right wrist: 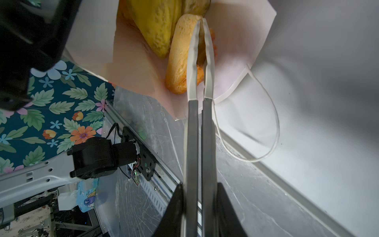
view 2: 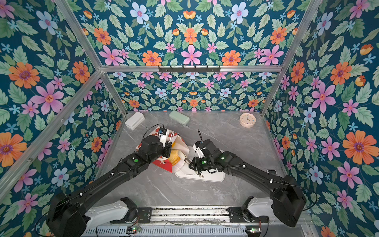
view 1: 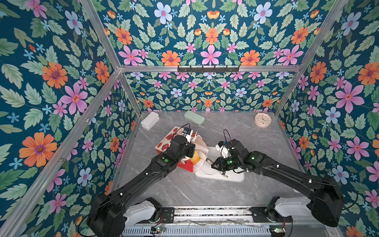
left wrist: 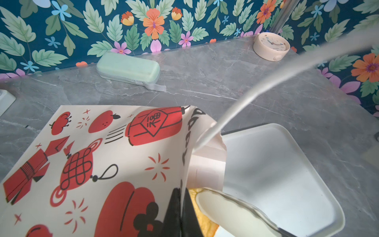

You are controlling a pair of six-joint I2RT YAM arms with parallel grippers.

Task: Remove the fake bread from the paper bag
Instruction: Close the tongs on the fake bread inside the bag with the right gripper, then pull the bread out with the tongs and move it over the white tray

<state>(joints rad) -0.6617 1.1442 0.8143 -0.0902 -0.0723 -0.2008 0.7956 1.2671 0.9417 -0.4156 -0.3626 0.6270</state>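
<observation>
Tongs from outstretched right tool pinch fake bread.

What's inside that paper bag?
At the bag's mouth lie a yellow pastry and a golden bun, which the tongs are pinching. Anything deeper is hidden by the paper and those two pieces.
</observation>
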